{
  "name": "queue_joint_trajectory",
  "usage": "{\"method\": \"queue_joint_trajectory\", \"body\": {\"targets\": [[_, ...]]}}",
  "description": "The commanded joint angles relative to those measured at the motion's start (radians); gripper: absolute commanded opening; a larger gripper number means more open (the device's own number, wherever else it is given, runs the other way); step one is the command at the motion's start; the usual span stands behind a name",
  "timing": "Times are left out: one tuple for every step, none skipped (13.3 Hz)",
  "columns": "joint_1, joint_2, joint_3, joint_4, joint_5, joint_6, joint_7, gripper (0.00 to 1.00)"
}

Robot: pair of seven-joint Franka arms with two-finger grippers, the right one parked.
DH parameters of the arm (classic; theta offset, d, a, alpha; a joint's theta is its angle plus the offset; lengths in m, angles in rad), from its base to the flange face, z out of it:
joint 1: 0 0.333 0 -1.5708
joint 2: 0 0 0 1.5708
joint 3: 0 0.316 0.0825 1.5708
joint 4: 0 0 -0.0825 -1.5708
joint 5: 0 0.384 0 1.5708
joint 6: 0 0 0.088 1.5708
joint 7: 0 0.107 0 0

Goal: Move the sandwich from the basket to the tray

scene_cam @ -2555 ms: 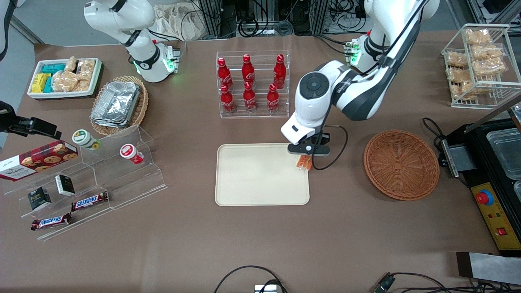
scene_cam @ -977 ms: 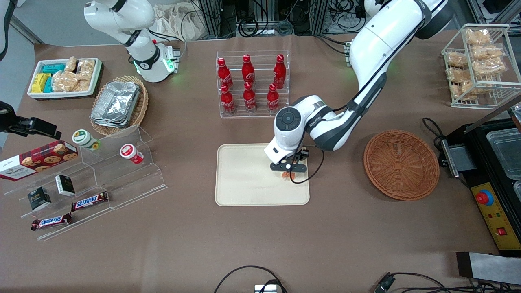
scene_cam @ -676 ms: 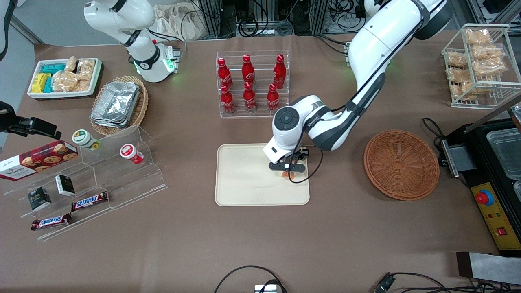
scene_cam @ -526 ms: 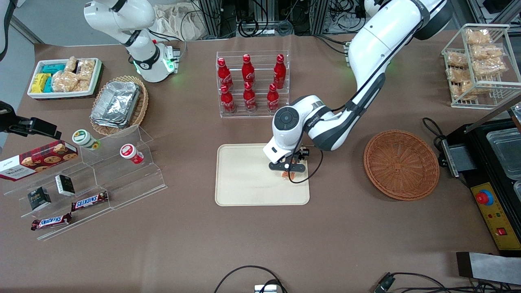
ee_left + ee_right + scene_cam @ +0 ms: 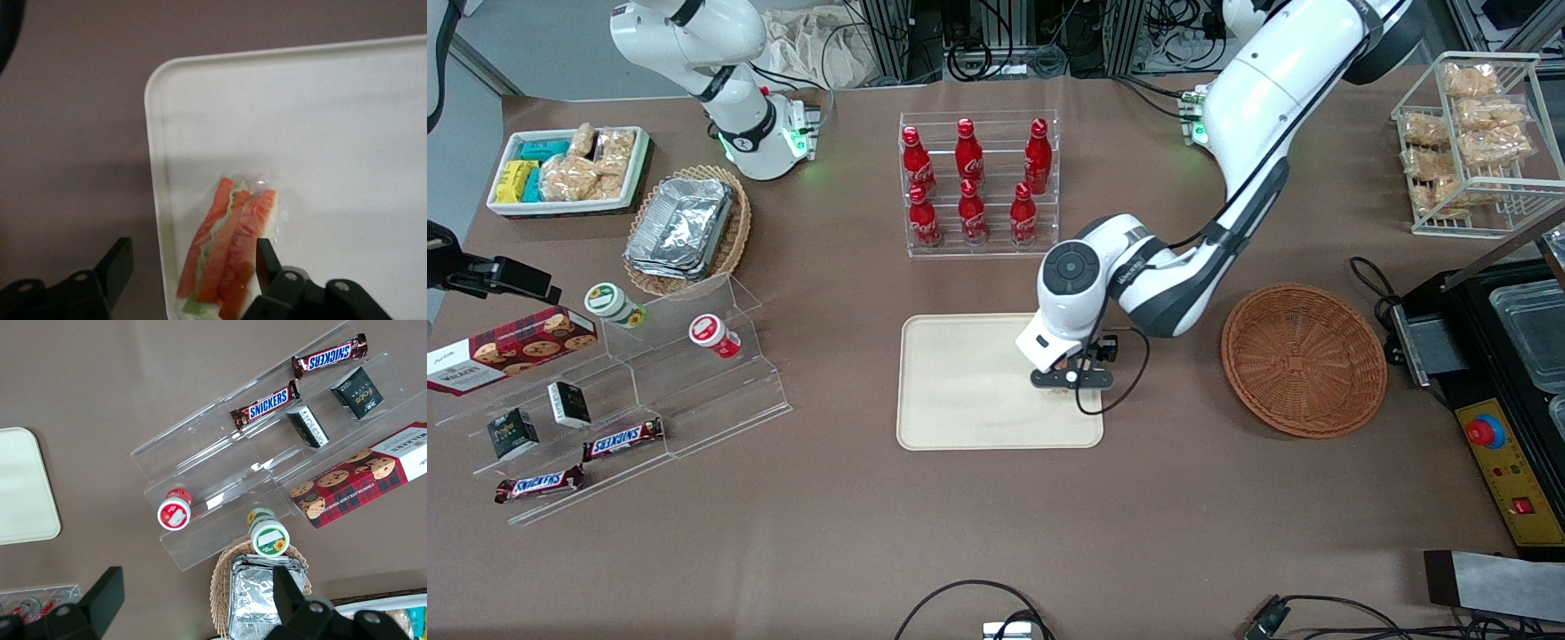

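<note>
Sandwich (image 5: 230, 250): small triangular wedge, clear wrap, orange, red and green filling edge up; lies flat on tray, just inside rim near one rounded corner. Tray (image 5: 960, 391): flat rectangular cream-beige, low rim, on brown table. Left-arm gripper (image 5: 190, 263): black, two-finger, above sandwich at tray end toward working arm; fingers (image 5: 119, 265) spread wide either side of wedge, gripping nothing. Basket (image 5: 1304, 359): round reddish-brown wicker, beside tray, nothing visible inside.

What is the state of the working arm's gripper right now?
Left gripper: open, holding nothing, above the clear-wrapped triangular sandwich lying on the cream-beige rectangular tray.
</note>
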Motion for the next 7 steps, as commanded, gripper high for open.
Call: {"method": "queue_joint_trajectory", "body": {"targets": [[0.039,-0.064,-0.003,0.006,0.003,-0.055,-0.023,0.82],[0.050,-0.079,-0.003,0.018,0.003,-0.069,-0.041,0.82],[0.063,-0.081,-0.003,0.049,0.002,-0.092,-0.076,0.86],[0.074,-0.081,-0.003,0.086,-0.001,-0.127,-0.117,0.92],[0.079,-0.079,-0.003,0.116,-0.012,-0.161,-0.139,0.94],[0.080,-0.081,-0.003,0.139,-0.014,-0.184,-0.147,0.97],[0.093,-0.082,-0.003,0.161,-0.015,-0.202,-0.148,0.99]]}}
